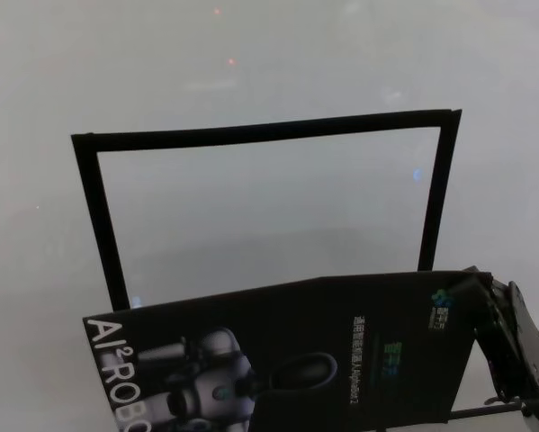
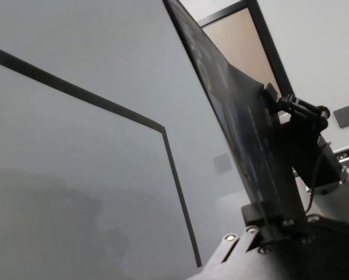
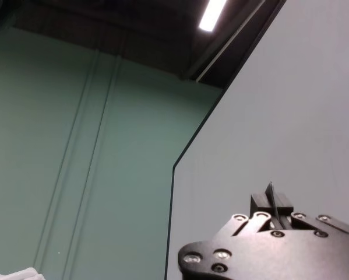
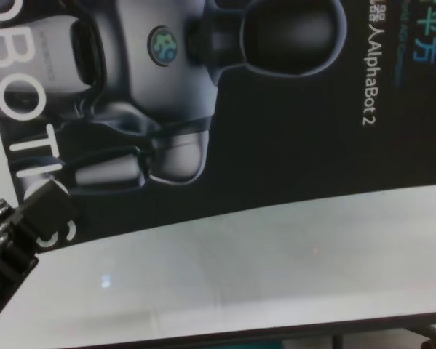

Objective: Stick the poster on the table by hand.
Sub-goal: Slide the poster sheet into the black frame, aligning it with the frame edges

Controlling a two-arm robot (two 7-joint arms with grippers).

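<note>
The poster [image 1: 287,351] is black, with a grey robot and white letters, and is held tilted above the near part of the white table [image 1: 251,63]. My right gripper [image 1: 476,281] is shut on its far right corner. In the chest view my left gripper [image 4: 39,214] is shut on the poster [image 4: 276,131] at its lettered edge. The left wrist view shows the poster [image 2: 232,111] edge-on, my left gripper [image 2: 266,220] clamping it close by and my right gripper [image 2: 277,100] clamping it farther off. In the right wrist view the right gripper [image 3: 271,203] pinches a thin sheet edge.
A rectangle of black tape [image 1: 251,131] is marked out on the table beyond the poster; it also shows in the left wrist view [image 2: 104,105]. The table's near dark edge [image 4: 276,331] runs below the poster in the chest view.
</note>
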